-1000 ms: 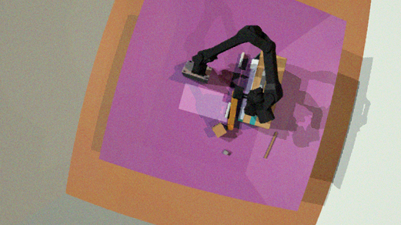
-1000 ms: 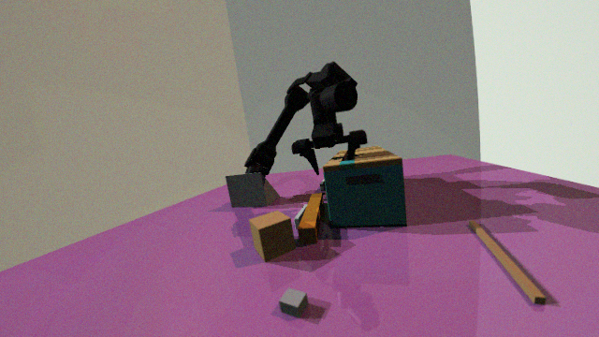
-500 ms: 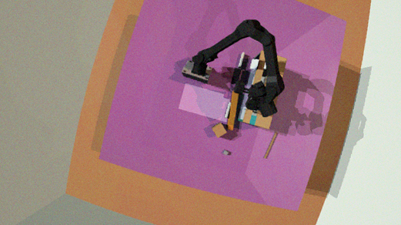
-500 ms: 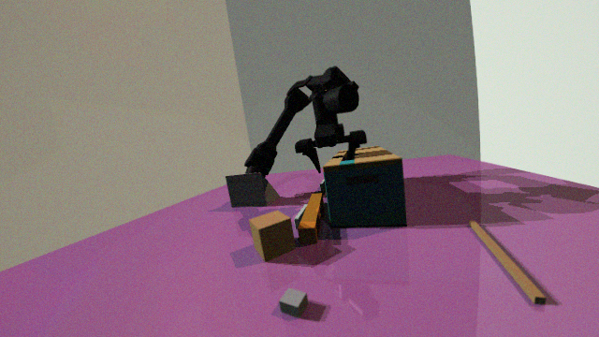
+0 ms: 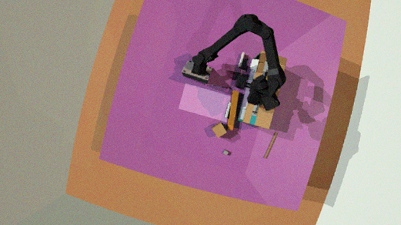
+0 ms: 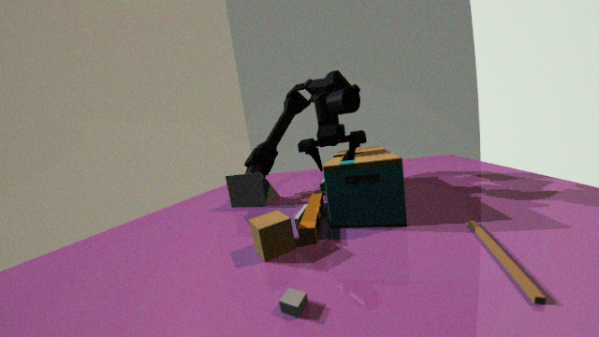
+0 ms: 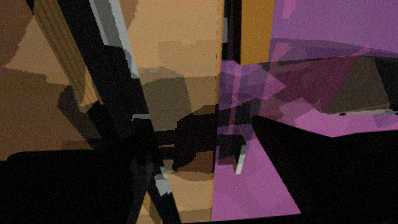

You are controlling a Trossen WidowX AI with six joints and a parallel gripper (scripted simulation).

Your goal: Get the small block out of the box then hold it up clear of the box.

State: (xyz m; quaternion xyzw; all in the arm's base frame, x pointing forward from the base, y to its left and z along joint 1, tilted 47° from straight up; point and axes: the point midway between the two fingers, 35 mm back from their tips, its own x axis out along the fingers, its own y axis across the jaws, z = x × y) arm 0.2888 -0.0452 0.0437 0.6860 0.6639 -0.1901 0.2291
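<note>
The box [image 5: 262, 118] [image 6: 365, 201] [image 7: 175, 30] stands upright, with teal sides and a tan top that has a long slot. Its clear front faces the arm's base; the shelf and any block on it cannot be made out. My gripper [image 5: 249, 85] [image 6: 336, 165] [image 7: 208, 122] is open and empty, pointing down over the box's front top edge. One finger reaches down at the slot in the top; the other hangs outside, in front of the box. A small grey block [image 5: 226, 152] [image 6: 294, 301] lies on the table away from the box; whether it is the task's block I cannot tell.
An orange bar [image 5: 233, 109] [image 6: 311, 217] [image 7: 257, 30] lies close before the box front, with a tan cube [image 5: 219, 130] [image 6: 273, 236] near its end. A thin wooden stick [image 5: 271, 145] [image 6: 507, 264] lies beyond the box's teal end. A small white-edged piece [image 5: 242, 60] stands near the box's far end.
</note>
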